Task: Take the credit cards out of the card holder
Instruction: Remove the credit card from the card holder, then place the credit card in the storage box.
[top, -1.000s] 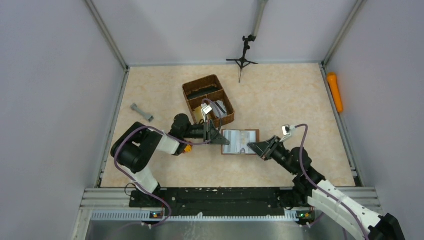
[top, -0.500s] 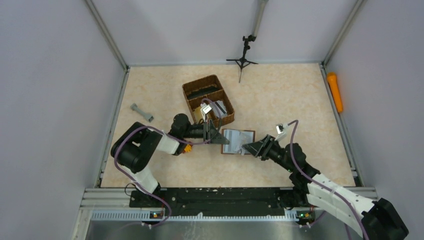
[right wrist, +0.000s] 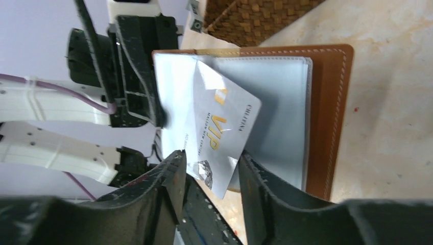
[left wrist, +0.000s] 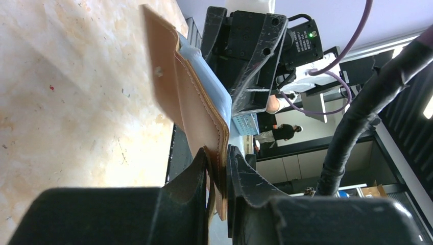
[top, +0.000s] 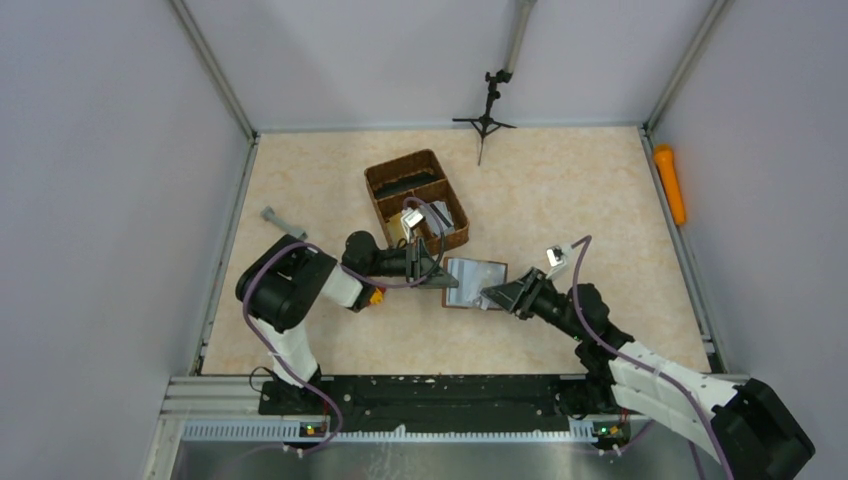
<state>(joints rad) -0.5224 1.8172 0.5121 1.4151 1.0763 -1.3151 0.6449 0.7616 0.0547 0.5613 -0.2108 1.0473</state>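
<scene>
Closing in over the last second, your right gripper (right wrist: 212,157) now straddles a corner of the VIP card (right wrist: 219,127), fingers narrowly apart; whether it grips, you cannot tell. Opposite, your left gripper (left wrist: 217,158) pinches the card holder (left wrist: 189,107) edge off the desk (left wrist: 76,102), braced for the pull.

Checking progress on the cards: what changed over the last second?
The right tool moved left onto the wallet, where a card now sits between its fingers. The left elbow swung right. The left tool stayed clamped on the wallet's left edge; basket unmoved.
</scene>
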